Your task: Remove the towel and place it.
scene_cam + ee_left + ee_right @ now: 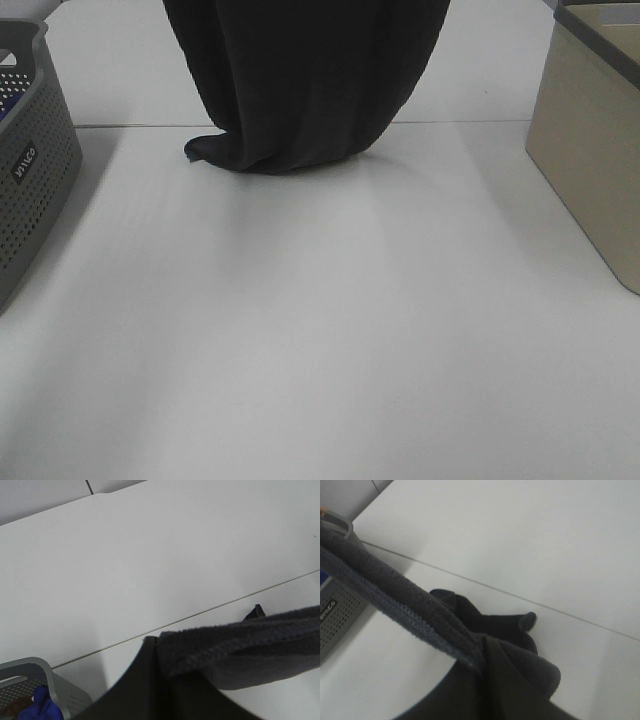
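The dark charcoal towel (300,80) hangs from above the top edge of the exterior view. Its bunched lower end rests on the white table (330,330) at the far middle. Neither gripper shows in the exterior view. In the left wrist view my left gripper (158,647) is shut on the towel's hemmed edge (250,645), which stretches away from it. In the right wrist view my right gripper (481,656) is shut on the same taut edge (395,595), and the towel's lower folds (490,622) lie on the table below.
A grey perforated basket (30,170) stands at the table's left edge, with a blue cloth (45,707) inside it. A beige bin (590,140) stands at the right edge. A seam (120,126) crosses the table at the back.
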`<state>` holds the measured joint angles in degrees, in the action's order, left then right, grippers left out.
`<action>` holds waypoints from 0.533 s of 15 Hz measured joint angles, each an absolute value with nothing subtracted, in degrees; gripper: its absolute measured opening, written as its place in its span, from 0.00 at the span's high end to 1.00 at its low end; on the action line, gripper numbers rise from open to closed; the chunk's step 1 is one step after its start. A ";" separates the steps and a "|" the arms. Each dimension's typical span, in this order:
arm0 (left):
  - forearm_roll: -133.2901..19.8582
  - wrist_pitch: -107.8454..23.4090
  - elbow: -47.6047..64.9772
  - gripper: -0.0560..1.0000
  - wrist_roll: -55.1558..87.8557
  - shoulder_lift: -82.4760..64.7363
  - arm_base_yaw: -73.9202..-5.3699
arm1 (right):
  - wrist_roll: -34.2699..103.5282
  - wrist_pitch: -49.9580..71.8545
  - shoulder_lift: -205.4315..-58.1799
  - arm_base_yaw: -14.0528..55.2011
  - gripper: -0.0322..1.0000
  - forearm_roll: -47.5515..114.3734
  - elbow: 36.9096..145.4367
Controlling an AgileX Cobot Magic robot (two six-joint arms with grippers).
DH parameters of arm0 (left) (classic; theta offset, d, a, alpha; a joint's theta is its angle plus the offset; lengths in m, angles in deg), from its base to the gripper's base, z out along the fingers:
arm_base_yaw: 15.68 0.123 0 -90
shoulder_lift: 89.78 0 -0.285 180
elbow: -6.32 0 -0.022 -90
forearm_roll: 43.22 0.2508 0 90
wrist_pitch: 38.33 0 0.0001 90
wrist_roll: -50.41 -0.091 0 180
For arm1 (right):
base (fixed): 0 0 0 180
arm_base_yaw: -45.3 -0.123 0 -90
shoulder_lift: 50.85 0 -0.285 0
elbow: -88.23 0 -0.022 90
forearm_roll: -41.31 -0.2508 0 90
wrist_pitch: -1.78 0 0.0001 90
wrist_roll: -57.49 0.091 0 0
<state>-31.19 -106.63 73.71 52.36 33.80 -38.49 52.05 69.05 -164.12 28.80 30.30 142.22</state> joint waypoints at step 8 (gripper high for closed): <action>-38.69 -107.26 46.84 0.95 47.43 18.84 -38.49 | 51.65 71.45 -156.67 28.69 0.95 27.33 130.36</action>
